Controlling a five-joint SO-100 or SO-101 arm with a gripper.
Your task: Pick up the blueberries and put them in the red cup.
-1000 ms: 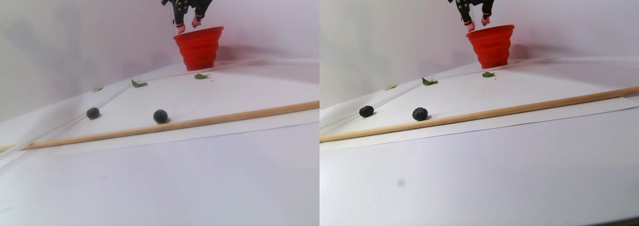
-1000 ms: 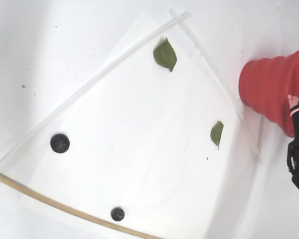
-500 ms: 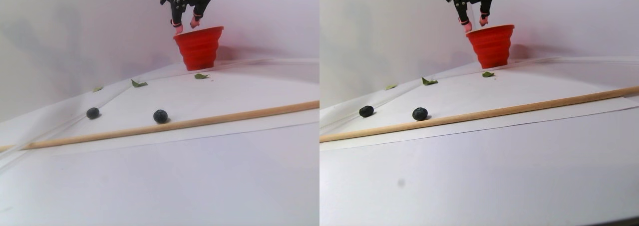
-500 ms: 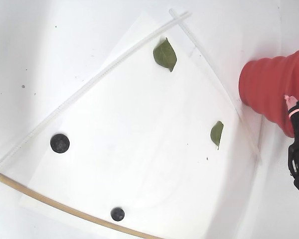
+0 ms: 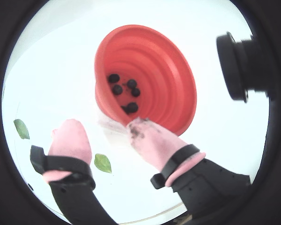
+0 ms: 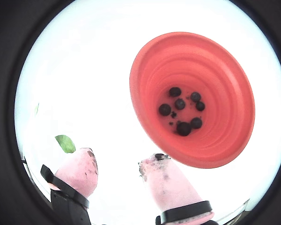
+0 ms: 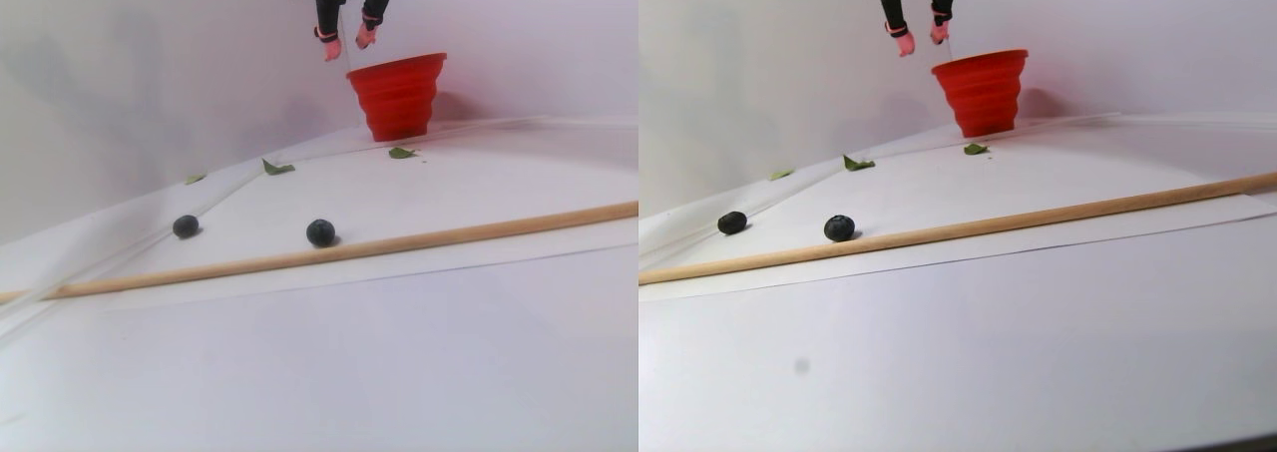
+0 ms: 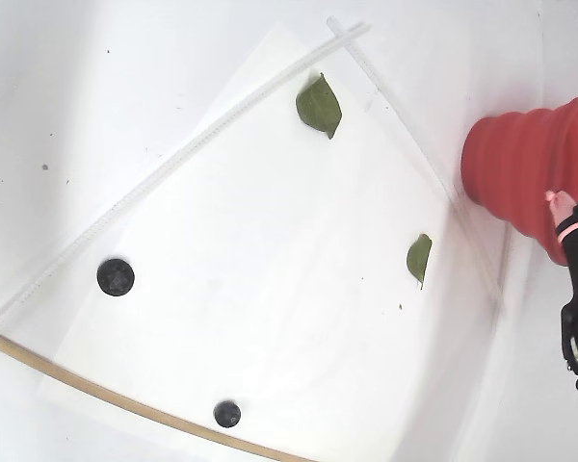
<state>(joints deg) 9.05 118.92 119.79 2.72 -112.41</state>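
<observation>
The red cup [image 7: 397, 98] stands upright at the back of the white paper; the fixed view has it at the right edge [image 8: 520, 164]. Both wrist views look down into the cup [image 5: 154, 70] [image 6: 225, 136], where several blueberries [image 5: 117, 89] [image 6: 180, 104] lie on the bottom. Two more blueberries rest on the paper, one near the wooden rod [image 7: 320, 232] [image 8: 227, 414] and one further left [image 7: 186, 226] [image 8: 116, 276]. My gripper [image 7: 347, 48] [image 5: 104, 126] [image 6: 117, 157] hangs open above and just left of the cup's rim, with nothing between its pink fingertips [image 8: 557, 200].
A long wooden rod [image 7: 399, 244] [image 8: 77, 385] lies along the paper's near edge. Thin white strips [image 8: 173, 164] border the far sides. Green leaves lie on the paper [image 8: 319, 104] [image 8: 419, 258] [image 5: 102, 162] [image 6: 65, 143]. A second camera [image 5: 243, 65] juts in at the right.
The gripper has risen and shifted left, away from the cup's rim, staying open. The two berries on the paper have not moved.
</observation>
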